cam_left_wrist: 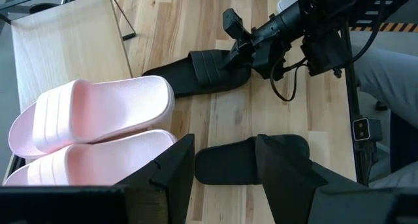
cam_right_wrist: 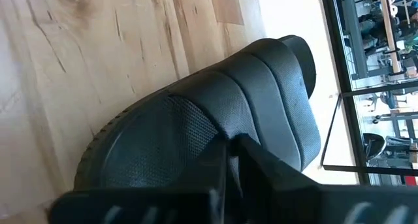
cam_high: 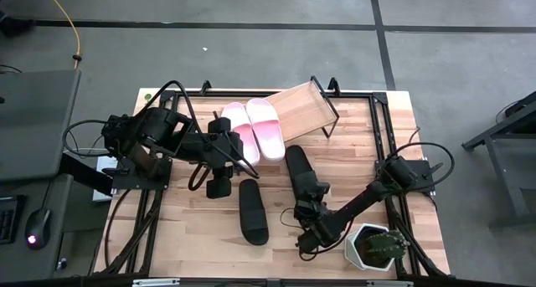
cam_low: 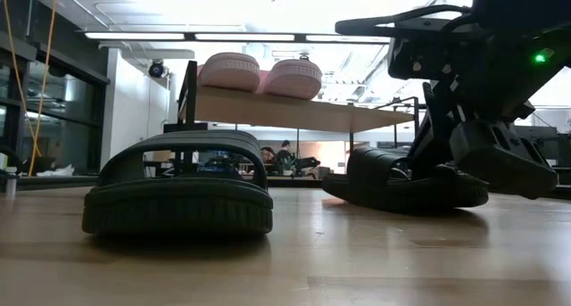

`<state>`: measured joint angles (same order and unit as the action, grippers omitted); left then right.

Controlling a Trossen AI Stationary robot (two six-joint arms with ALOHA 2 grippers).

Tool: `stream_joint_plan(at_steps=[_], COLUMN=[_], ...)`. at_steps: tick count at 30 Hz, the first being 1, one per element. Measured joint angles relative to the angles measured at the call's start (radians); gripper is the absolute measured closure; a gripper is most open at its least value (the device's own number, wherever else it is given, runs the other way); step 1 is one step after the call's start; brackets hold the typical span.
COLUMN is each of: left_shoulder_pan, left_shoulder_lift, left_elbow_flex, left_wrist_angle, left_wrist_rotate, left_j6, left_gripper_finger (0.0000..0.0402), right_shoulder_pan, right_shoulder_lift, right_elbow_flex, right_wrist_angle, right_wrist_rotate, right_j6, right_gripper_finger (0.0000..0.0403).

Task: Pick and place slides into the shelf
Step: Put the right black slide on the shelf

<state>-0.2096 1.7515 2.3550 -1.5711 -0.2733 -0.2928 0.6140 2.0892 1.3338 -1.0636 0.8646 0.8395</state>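
Two pale pink slides (cam_high: 254, 130) lie side by side on the left end of the raised wooden shelf (cam_high: 303, 110), also seen in the low view (cam_low: 260, 74). One black slide (cam_high: 253, 210) lies flat on the table, close to the low camera (cam_low: 178, 194). The other black slide (cam_high: 303, 174) lies to its right. My right gripper (cam_high: 311, 210) is at that slide's near end, fingers close together. My left gripper (cam_high: 219, 185) hovers open beside the pink slides (cam_left_wrist: 98, 119), with the first black slide (cam_left_wrist: 251, 160) beyond its fingers. My right gripper meets the right black slide at its near end (cam_right_wrist: 196, 145), slanting down from the table's near right side. A finger (cam_right_wrist: 274, 175) lies over the textured footbed in front of the strap (cam_right_wrist: 261, 80). The gripper hides the contact itself. The slide's sole (cam_low: 401, 194) rests on the table.
A white pot with a green plant (cam_high: 374, 245) stands at the table's near right corner, just behind my right arm. A black frame (cam_high: 381, 128) runs along the table's far and right edges. Bare wood (cam_high: 193, 237) lies near the left front.
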Motion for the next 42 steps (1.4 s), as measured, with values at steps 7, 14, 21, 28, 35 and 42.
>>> stream_joint_plan(at_steps=[7, 14, 21, 28, 35, 42], left_shoulder_pan=[0.000, 0.000, 0.000, 0.000, 0.000, 0.000], left_shoulder_lift=[0.000, 0.000, 0.000, 0.000, 0.000, 0.000], left_elbow_flex=[0.000, 0.000, 0.000, 0.000, 0.000, 0.000], left_wrist_angle=[0.000, 0.000, 0.000, 0.000, 0.000, 0.000], left_wrist_rotate=[0.001, 0.001, 0.001, 0.001, 0.001, 0.001], left_j6=[0.001, 0.008, 0.008, 0.008, 0.016, 0.019], left_gripper_finger=[0.0250, 0.0250, 0.0250, 0.0250, 0.0250, 0.0250], right_shoulder_pan=[0.000, 0.003, 0.018, 0.062, 0.107, 0.140], right_shoulder_lift=[0.000, 0.000, 0.000, 0.000, 0.000, -0.001], right_elbow_flex=[0.000, 0.012, 0.099, 0.219, 0.328, 0.381], right_wrist_angle=[0.006, -0.012, -0.095, -0.212, -0.355, -0.459], right_wrist_rotate=[-0.002, -0.007, -0.010, -0.006, 0.000, 0.001], right_j6=[-0.009, -0.006, -0.005, 0.017, 0.068, 0.132], right_gripper_finger=[0.0399, 0.0401, 0.0402, 0.0403, 0.0403, 0.0403])
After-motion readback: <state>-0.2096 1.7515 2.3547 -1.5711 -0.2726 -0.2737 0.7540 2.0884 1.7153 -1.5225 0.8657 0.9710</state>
